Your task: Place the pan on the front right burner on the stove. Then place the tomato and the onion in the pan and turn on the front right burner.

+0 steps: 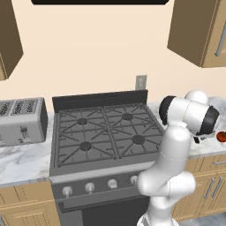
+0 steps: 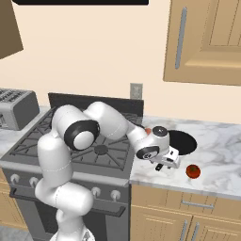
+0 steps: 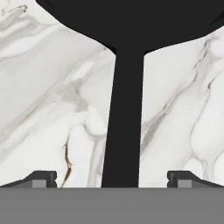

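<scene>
Tool (image 3: 112, 177): low over the marble table, fingers spread wide apart, one fingertip (image 3: 41, 178) on each side of the pan's handle, neither touching it; in the right base view (image 2: 165, 164) just right of the stove, at the near edge of the pan.
Pan (image 2: 181, 141): black, resting on the table right of the stove, partly covered by the arm's wrist; in the hand view (image 3: 127, 17) round body at the top, long thin handle running straight down between the fingertips.
Tomato (image 2: 193, 171): bright red ball on the table, right of the stove, near the table's front edge, just beyond the tool and apart from it; also at the right edge of the left base view (image 1: 222, 136).
Onion (image 2: 148, 131): small reddish-peach spot on the table just right of the stove, mostly hidden behind the wrist.
Stove (image 1: 103, 132): four burners under dark grates, nothing standing on them, black back panel, silver knobs along the front.
Front right burner (image 1: 138, 139): bare, near-right quarter of the stove.
Toaster (image 1: 22, 120): silver, on the table left of the stove.
Table (image 2: 221, 155): white marble, both sides of the stove.
</scene>
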Motion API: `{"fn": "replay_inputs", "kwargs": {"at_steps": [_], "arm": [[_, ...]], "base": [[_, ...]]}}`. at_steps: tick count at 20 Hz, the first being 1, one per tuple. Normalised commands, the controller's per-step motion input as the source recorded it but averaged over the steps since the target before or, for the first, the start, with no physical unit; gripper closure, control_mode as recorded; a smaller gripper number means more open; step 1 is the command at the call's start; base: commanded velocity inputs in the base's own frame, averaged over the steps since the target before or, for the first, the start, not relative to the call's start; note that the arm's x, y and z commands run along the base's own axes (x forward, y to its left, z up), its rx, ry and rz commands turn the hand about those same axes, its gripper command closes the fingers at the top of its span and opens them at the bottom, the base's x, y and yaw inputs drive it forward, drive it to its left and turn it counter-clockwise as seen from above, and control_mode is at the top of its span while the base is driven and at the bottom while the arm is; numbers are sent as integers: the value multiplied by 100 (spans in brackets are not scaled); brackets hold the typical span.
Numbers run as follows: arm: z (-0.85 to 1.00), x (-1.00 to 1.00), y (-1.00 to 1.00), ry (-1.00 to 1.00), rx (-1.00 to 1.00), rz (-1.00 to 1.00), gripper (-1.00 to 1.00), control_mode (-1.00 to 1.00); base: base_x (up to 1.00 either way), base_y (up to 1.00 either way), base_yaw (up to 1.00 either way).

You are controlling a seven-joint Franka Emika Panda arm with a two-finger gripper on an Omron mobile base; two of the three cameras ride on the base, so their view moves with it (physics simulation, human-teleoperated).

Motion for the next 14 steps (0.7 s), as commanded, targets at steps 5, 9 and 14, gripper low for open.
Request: {"fn": "replay_inputs", "kwargs": {"at_steps": [5, 9, 14], "arm": [[0, 0, 0, 0, 0, 0, 100, -100], [0, 0, 0, 0, 0, 0, 100, -100], [-1, 0, 0, 0, 0, 0, 100, -100]], "base": [[0, 0, 0], [0, 0, 0], [0, 0, 0]]}}
